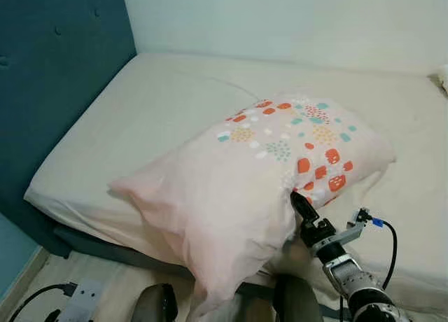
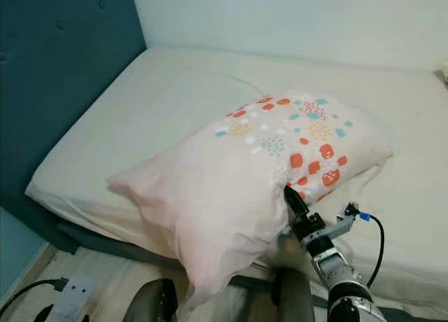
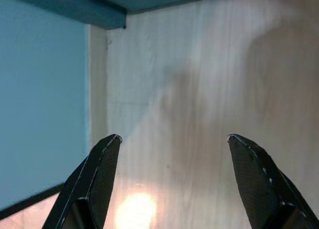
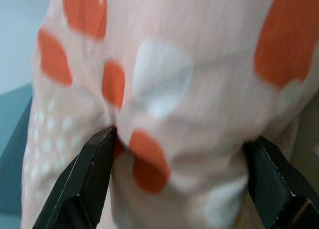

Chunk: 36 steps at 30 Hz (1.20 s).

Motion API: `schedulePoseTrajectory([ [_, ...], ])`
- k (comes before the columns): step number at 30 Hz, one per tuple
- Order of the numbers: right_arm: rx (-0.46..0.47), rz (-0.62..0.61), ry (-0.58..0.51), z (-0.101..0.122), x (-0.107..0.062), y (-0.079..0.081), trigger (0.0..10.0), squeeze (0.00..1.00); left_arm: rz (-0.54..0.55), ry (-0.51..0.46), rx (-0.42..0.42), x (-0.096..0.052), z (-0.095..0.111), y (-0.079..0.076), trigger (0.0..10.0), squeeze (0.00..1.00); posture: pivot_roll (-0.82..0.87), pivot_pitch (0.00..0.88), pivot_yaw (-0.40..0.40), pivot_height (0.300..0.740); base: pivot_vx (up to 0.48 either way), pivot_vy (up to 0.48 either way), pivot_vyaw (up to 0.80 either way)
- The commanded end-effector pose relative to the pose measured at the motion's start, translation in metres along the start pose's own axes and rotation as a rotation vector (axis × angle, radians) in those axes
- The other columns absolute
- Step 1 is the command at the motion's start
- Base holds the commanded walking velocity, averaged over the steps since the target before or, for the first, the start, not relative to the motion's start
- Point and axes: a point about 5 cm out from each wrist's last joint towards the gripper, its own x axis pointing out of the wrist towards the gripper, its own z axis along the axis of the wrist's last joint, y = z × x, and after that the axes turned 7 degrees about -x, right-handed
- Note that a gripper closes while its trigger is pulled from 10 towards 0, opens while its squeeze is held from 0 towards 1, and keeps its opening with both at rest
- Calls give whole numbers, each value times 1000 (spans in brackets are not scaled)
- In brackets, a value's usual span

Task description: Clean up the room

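I have the right gripper (image 1: 297, 204) reaching up from the lower edge of the head view, its black fingers (image 4: 84, 184) set wide around a bulge of the pale pink pillow with orange, teal and white dots (image 1: 259, 175). In the right wrist view the fabric fills the gap between the two fingertips, with one finger pressing into a fold on one side and the other at the far side of the bulge, so I read it as open around the pillow's near edge, not yet gripping it.

The pillow stretches away from the gripper, up and to the left of it, lying partly on the cream-sheeted mattress (image 1: 154, 105) and partly hanging over the bed's near edge. Beyond it, further left, stands the dark teal padded headboard (image 1: 49, 77).

My left gripper (image 3: 172, 139) hangs idle with fingers spread apart, pointing down at the light wooden floor (image 3: 199, 89) beside a teal wall (image 3: 40, 99).
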Motion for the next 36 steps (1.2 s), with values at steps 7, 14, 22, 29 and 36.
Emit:
schedulePoseTrajectory([
  [7,16,51,-91,23,18,15,10000,0,5,35,16,-6,-15,8,10000,0,169,141,0,472,0,0,0],
  [14,-59,70,-35,32,31,27,0,0,6,33,14,-6,-15,8,10000,0,180,147,-4,472,0,0,0],
  [22,-108,64,26,33,32,27,0,0,5,34,11,-5,-13,6,10000,0,162,140,-12,472,0,0,0],
  [29,-295,-32,172,33,32,22,0,0,2,29,9,-3,-9,4,10000,0,148,124,-11,472,0,0,0],
  [36,-494,-82,226,38,40,27,0,0,68,54,-89,4,2,11,10000,0,122,92,-12,472,0,0,0],
])
